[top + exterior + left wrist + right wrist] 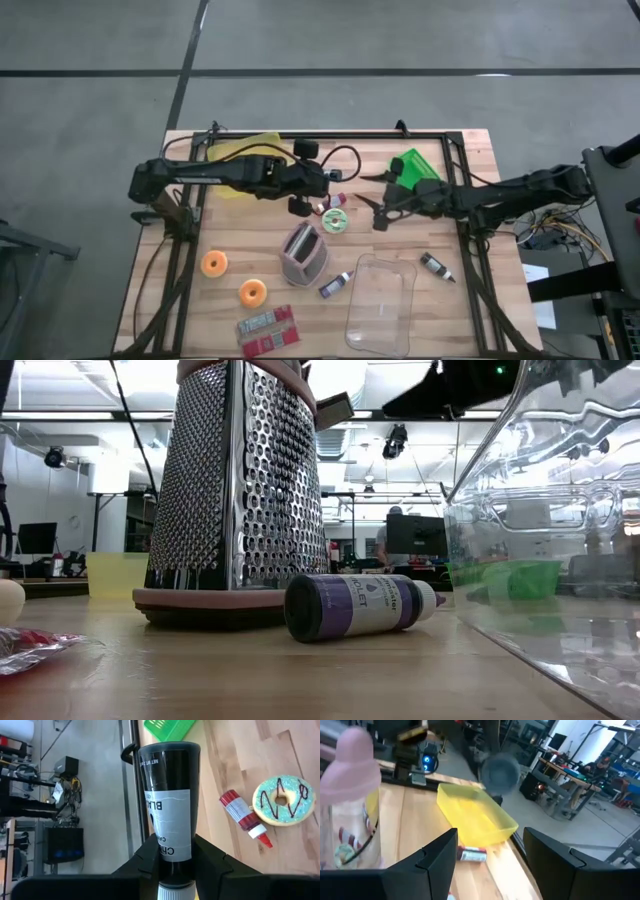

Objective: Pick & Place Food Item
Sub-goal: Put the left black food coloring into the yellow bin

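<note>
My left gripper (312, 183) hangs over the table's far middle, shut on a black bottle (167, 795) with a white label and a white cap (175, 892). Beyond the bottle, a green-frosted donut (283, 801) lies flat on the wood beside a small red bottle (243, 815). Two orange donuts (215, 263) (252, 292) lie near the left front. My right gripper (376, 208) reaches in from the right, a little right of the frosted donut (335, 221). It stands open with nothing between its fingers (437, 852). My left gripper pinches the black bottle between its two fingers on opposite sides, at the label's lower edge near the cap end (170, 852). It comes from the table's left, slanting down. The bottle runs forward along the fingers, base (169, 750) leading, clear of the table.
A green basket (415, 165) and a yellow container (240, 155) stand at the far edge. A metal grater (303, 252), a purple bottle (337, 285), a clear container (382, 300), a small dark bottle (437, 267) and a red packet (268, 330) fill the near half.
</note>
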Tool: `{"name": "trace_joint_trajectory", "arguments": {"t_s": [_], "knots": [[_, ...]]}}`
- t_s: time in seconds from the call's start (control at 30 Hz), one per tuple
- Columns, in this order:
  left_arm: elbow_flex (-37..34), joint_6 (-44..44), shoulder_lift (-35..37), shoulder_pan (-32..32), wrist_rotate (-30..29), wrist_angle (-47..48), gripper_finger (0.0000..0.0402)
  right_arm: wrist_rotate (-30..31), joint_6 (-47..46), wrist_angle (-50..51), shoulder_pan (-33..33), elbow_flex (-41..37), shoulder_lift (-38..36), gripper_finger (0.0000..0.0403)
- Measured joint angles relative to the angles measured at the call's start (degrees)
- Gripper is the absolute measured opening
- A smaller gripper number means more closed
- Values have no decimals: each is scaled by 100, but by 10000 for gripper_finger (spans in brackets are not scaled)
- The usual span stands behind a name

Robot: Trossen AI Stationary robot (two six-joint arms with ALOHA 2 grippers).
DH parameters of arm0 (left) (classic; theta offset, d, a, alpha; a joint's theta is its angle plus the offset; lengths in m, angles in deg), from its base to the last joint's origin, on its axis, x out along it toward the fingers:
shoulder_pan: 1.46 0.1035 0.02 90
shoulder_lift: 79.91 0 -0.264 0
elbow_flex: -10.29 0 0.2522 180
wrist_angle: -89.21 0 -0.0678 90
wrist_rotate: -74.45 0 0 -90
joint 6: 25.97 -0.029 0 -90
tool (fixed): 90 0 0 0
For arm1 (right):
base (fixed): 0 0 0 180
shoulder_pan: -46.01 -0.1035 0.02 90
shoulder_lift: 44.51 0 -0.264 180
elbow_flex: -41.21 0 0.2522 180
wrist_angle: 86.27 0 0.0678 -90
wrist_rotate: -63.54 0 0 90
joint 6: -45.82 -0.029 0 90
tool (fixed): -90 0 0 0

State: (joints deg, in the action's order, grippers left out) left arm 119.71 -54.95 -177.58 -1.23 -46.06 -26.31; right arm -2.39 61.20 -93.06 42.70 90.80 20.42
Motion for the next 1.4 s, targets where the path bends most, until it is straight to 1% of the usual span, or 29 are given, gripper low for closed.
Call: {"name": "trace_joint_trajectory", "arguments": {"t_s": [0.1,0.23,0.37,0.47,0.53,0.6,0.77,0.9,1.17,1.3,1.4], "knots": [[0,-1,-1,2,137,6,79,7,54,21,0,116,27,221],[-2,-2,-1,1,160,1,79,-7,115,21,-2,280,29,221],[-2,-21,1,2,225,-2,79,-31,-10,109,11,450,124,221],[-4,-25,1,2,266,-8,79,-341,-236,265,80,585,283,221],[-4,-43,1,0,266,-14,79,-441,-246,279,96,680,439,221],[-4,-43,1,2,265,-14,79,-426,-162,281,98,781,606,221],[-7,-43,1,2,267,-11,79,74,15,277,131,1016,875,222],[-7,-51,2,2,301,-11,79,83,45,409,162,1179,975,229],[-9,-64,3,2,374,-13,79,-9,-8,856,179,1632,1316,275],[-9,-63,3,2,374,-11,79,-54,-12,1133,190,1871,1522,279],[-9,-63,3,2,374,-10,79,-56,1,1226,188,1985,1615,270]]}}
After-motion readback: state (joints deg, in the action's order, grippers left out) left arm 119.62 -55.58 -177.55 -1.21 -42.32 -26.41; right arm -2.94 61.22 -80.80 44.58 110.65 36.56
